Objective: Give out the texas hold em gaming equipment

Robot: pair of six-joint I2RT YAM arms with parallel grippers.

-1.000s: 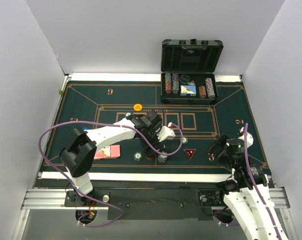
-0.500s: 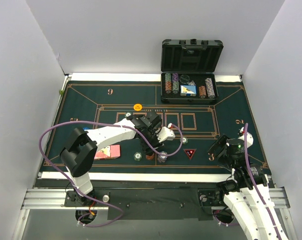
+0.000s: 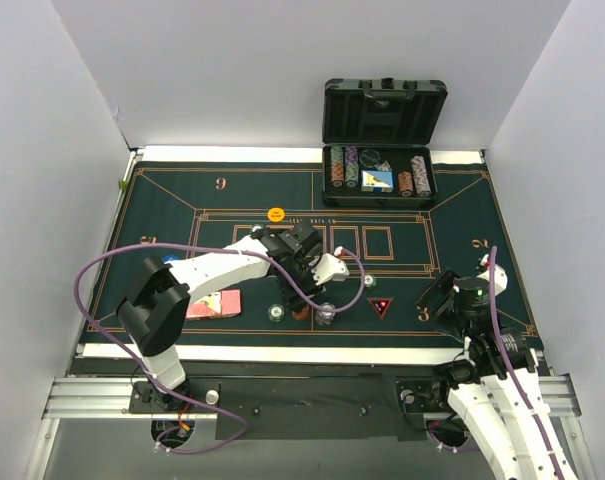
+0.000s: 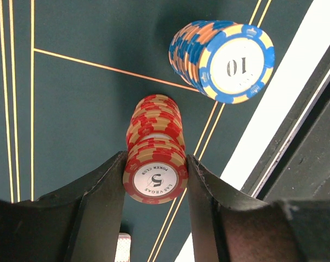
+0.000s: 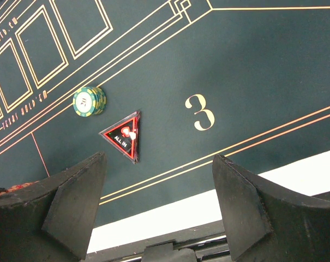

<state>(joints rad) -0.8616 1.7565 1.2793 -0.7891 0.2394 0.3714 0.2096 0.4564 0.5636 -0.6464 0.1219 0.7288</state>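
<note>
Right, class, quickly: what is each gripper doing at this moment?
Left gripper: closed on the red chip stack.
Right gripper: open, holding nothing.

Left arm (image 3: 222, 268) has shifted since a second ago: I see dark elbow block (image 3: 150, 318) swung slightly left, toward near edge. Purple cable loop (image 3: 92, 270) sagged with it. White wrist section (image 3: 332, 266) edged left. Left gripper (image 3: 304, 298) drew back slightly, so red chip stack (image 3: 300, 313) shows more plainly overhead.
</note>
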